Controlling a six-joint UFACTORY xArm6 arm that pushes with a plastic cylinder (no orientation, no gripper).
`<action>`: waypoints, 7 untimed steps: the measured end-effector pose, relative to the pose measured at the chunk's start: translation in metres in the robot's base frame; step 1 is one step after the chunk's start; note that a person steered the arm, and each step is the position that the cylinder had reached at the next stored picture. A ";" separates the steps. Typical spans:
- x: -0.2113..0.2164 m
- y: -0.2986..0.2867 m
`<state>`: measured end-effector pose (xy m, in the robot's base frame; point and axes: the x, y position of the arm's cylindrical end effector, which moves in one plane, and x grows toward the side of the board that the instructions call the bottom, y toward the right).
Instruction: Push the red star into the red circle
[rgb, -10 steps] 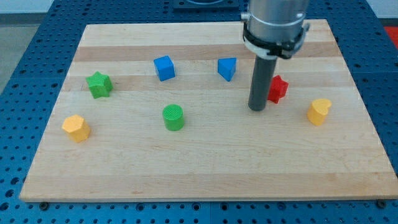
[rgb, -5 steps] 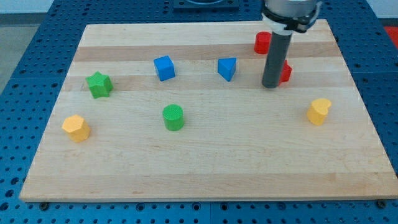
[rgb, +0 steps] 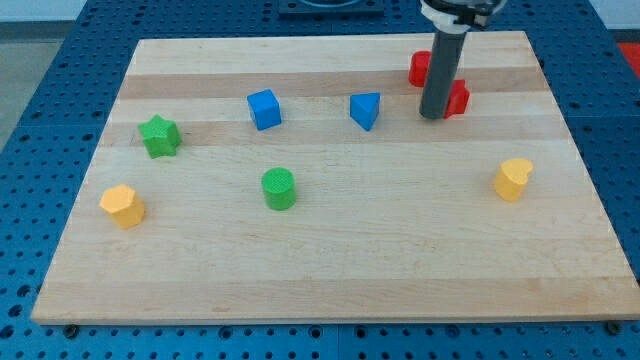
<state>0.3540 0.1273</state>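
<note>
Item: red star (rgb: 458, 97), near the board's (rgb: 330, 270) top right corner, just below the red circle (rgb: 420, 68). My tip (rgb: 433, 116) presses its left side, grasping nothing. Status: nearly joined.

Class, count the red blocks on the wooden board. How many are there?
2: the red circle near the view's top right, and the red star just below it, both partly hidden by my tip.
</note>
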 end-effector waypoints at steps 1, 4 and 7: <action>0.011 0.016; 0.016 0.063; -0.017 0.018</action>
